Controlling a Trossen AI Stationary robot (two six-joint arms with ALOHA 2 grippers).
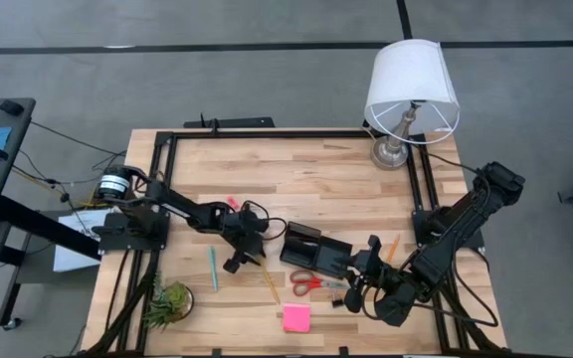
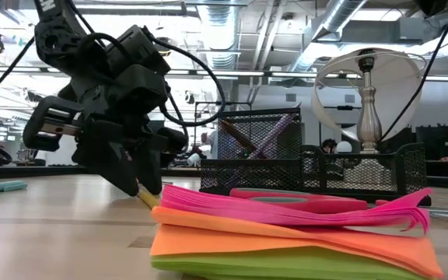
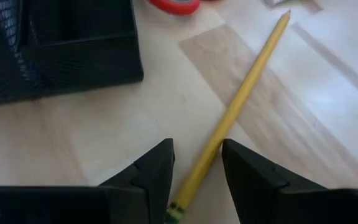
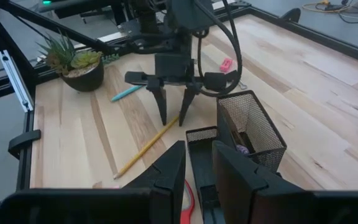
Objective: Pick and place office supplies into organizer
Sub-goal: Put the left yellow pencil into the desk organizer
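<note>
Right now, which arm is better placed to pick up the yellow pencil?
The left. The left gripper is open with its fingers on either side of the yellow pencil, near the eraser end. The right gripper hangs over the organizer, away from the pencil.

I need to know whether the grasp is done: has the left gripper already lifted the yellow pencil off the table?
No. The yellow pencil lies flat on the wood, with the open left gripper straddling its eraser end.

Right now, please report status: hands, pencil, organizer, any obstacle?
Left hand open, down at table, fingers astride yellow pencil, not yet gripped. Right hand open, hovering over organizer. Pencil flat on table; nothing blocking it.
</note>
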